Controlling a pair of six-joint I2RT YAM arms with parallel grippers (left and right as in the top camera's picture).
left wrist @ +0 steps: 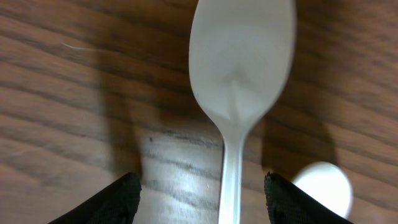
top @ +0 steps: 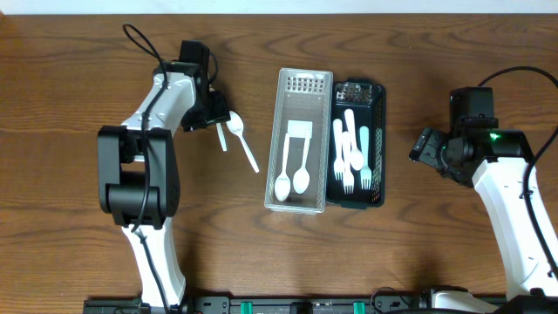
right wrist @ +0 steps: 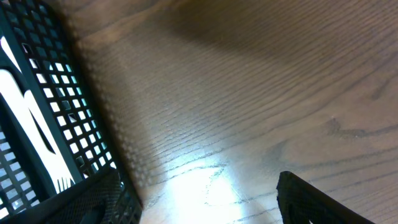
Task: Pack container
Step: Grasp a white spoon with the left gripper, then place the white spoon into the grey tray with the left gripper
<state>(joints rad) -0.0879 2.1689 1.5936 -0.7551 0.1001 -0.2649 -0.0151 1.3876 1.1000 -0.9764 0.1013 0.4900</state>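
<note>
A white plastic spoon (top: pixel 241 139) lies on the wooden table left of the containers. In the left wrist view its bowl (left wrist: pixel 242 56) points away and its handle runs between my fingers. My left gripper (top: pixel 221 120) (left wrist: pixel 202 190) is open and low over the table, one finger on each side of the handle. A second white rounded piece (left wrist: pixel 323 182) lies just beside the right finger. The clear container (top: pixel 301 202) holds two white spoons. The black mesh basket (top: pixel 381 144) (right wrist: pixel 43 112) holds several white forks. My right gripper (top: pixel 425 146) (right wrist: pixel 199 193) is open and empty, just right of the basket.
A short white piece (top: pixel 221 138) lies next to the spoon by my left gripper. The two containers stand side by side at the table's centre. Bare wood lies between the basket and my right arm.
</note>
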